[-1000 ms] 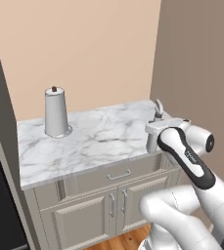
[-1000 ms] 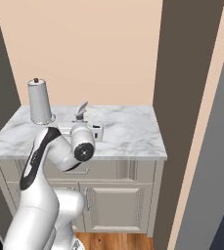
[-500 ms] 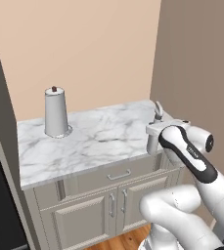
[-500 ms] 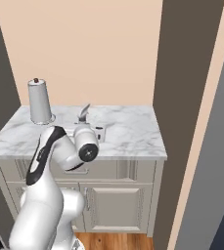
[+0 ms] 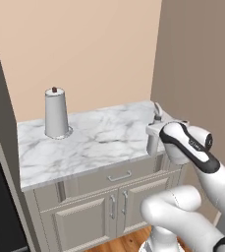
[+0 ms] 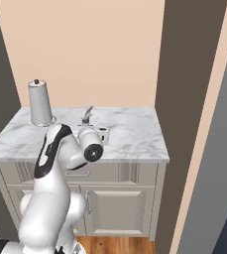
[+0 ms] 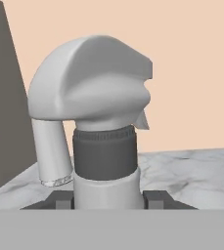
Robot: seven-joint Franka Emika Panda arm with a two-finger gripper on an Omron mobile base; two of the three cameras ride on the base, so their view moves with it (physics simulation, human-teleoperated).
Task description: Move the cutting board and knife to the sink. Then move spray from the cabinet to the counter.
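Observation:
The grey spray (image 7: pixel 96 83) stands upright between my two dark fingertips, and my gripper (image 7: pixel 108 199) is shut on its upper body. From the left base camera, the gripper (image 5: pixel 153 140) holds the spray (image 5: pixel 156 109) at the right front corner of the white marble counter (image 5: pixel 99 138). From the right base camera, the spray's nozzle (image 6: pixel 87 114) rises above the hand over the counter (image 6: pixel 135 134). I cannot tell whether the bottle's base touches the marble. The cutting board, knife and sink are out of view.
A white paper-towel roll (image 5: pixel 56 113) (image 6: pixel 40 103) stands at the counter's back left. Cream drawers and doors (image 5: pixel 109 197) sit below the marble. A tall taupe panel (image 5: pixel 197 59) closes the right side, and a dark wall (image 6: pixel 1 74) the left.
The spray has shifted only slightly, a little lower and nearer the counter. My elbow has swung while the gripper stays shut on the bottle.

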